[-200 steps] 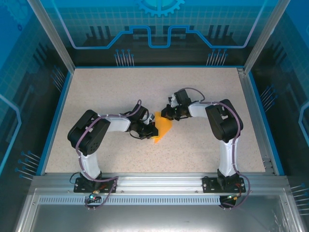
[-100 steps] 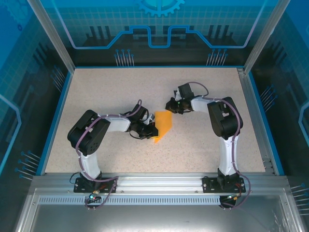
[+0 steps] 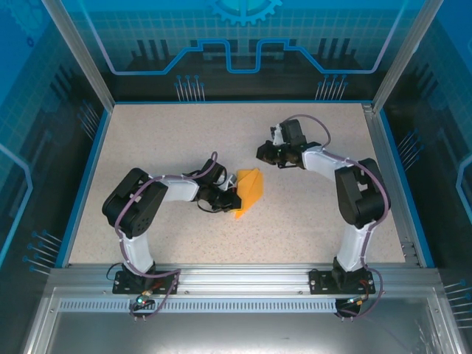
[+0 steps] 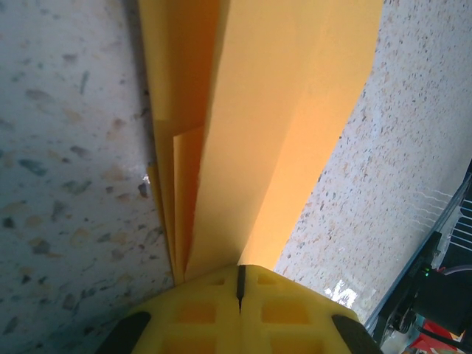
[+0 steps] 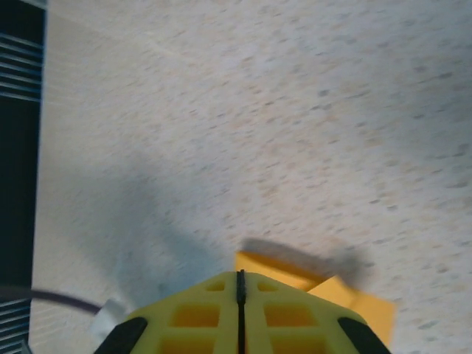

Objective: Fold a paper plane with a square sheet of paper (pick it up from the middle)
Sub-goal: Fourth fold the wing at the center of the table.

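- Paper point(image 3: 251, 188) carries layered folds; folding looks unfinished.
- My left claw point(image 4: 240, 284) grasps the paper.
- My right claw point(image 3: 263, 153) is clenched, empty, well apart.

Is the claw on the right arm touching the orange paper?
Apart. The top view shows a strip of bare table between the right gripper and the orange paper.

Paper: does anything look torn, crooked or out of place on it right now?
No tear shows. The paper is pinched at one end by the shut left gripper, and its folded layers appear to splay apart rather than lying flat on the table. The right gripper is shut, empty, clear of it.
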